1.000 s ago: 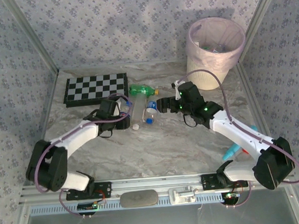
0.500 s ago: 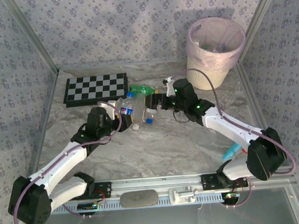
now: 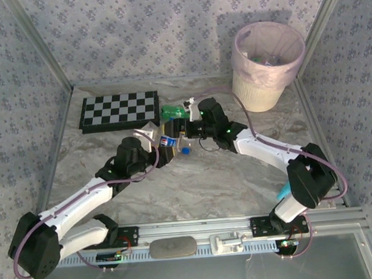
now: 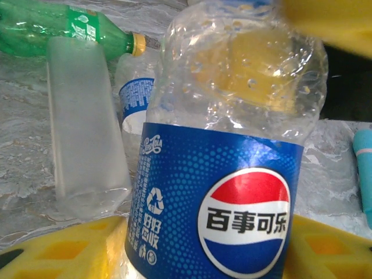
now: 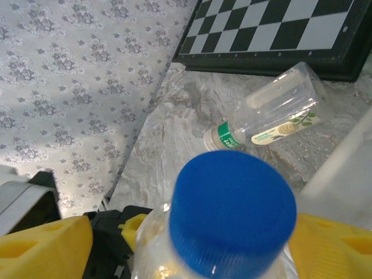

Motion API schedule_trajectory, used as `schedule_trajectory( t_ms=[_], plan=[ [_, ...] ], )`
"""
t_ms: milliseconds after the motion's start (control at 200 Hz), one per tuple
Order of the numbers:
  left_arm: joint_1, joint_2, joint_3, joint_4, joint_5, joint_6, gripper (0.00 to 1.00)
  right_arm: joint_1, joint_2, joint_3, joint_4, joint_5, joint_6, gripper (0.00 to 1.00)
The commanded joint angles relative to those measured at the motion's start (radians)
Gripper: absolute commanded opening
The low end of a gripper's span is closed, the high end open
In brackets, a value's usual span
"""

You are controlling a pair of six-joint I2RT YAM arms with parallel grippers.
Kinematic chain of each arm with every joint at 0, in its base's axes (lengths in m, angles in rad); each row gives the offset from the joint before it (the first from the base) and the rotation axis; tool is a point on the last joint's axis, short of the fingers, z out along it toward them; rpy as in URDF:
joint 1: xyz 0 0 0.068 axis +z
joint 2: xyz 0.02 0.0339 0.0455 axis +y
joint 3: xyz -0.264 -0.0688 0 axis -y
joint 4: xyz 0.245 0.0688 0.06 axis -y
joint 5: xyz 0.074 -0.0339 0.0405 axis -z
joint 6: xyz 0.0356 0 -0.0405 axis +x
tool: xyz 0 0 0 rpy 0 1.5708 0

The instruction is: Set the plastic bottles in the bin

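Observation:
A clear Pepsi bottle point(image 3: 167, 141) with a blue label point(image 4: 221, 203) hangs above the table's middle, and my left gripper point(image 3: 161, 145) point(image 4: 197, 258) is shut on its lower body. My right gripper point(image 3: 182, 123) point(image 5: 192, 247) faces it from the right. Its yellow fingers point(image 5: 43, 247) stand open on either side of the bottle's blue cap point(image 5: 232, 209), with a gap on the left. On the table lie a green bottle point(image 3: 171, 111) point(image 4: 58, 32), a clear bottle with a green-banded neck point(image 5: 273, 116) and another blue-labelled bottle point(image 4: 135, 96). The bin point(image 3: 259, 86) stands at the back right with bottles inside.
A folded chessboard point(image 3: 119, 110) point(image 5: 279, 29) lies at the back left, just left of the loose bottles. A teal marker-like object point(image 3: 285, 190) point(image 4: 363, 168) rests near the right arm's base. Patterned walls enclose the table on three sides.
My left gripper has lifted the Pepsi bottle off the table and carried it right. My right gripper has moved left onto the bottle's cap and its jaws have narrowed.

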Motion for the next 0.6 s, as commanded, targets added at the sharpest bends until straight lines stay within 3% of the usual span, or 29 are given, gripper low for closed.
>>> schedule_trajectory(
  t_ms=[0, 300, 405, 505, 595],
  plan=[
    [-0.021, 0.002, 0.028, 0.052, -0.025, 0.012, 0.5, 0.004, 0.024, 0.029, 0.035, -0.046, 0.024, 0.83],
    [-0.034, -0.008, 0.032, 0.057, -0.046, 0.009, 0.5, 0.007, 0.049, 0.018, 0.048, -0.085, 0.037, 0.69],
    [-0.035, -0.005, 0.038, 0.051, -0.047, 0.011, 0.52, 0.004, 0.043, 0.014, 0.052, -0.088, 0.033, 0.57],
    [-0.036, -0.004, 0.045, 0.039, -0.049, 0.013, 0.61, -0.005, 0.032, 0.009, 0.061, -0.09, 0.028, 0.48],
    [-0.037, -0.004, 0.049, 0.028, -0.05, 0.017, 0.8, -0.019, 0.019, 0.009, 0.05, -0.088, 0.017, 0.46]
  ],
)
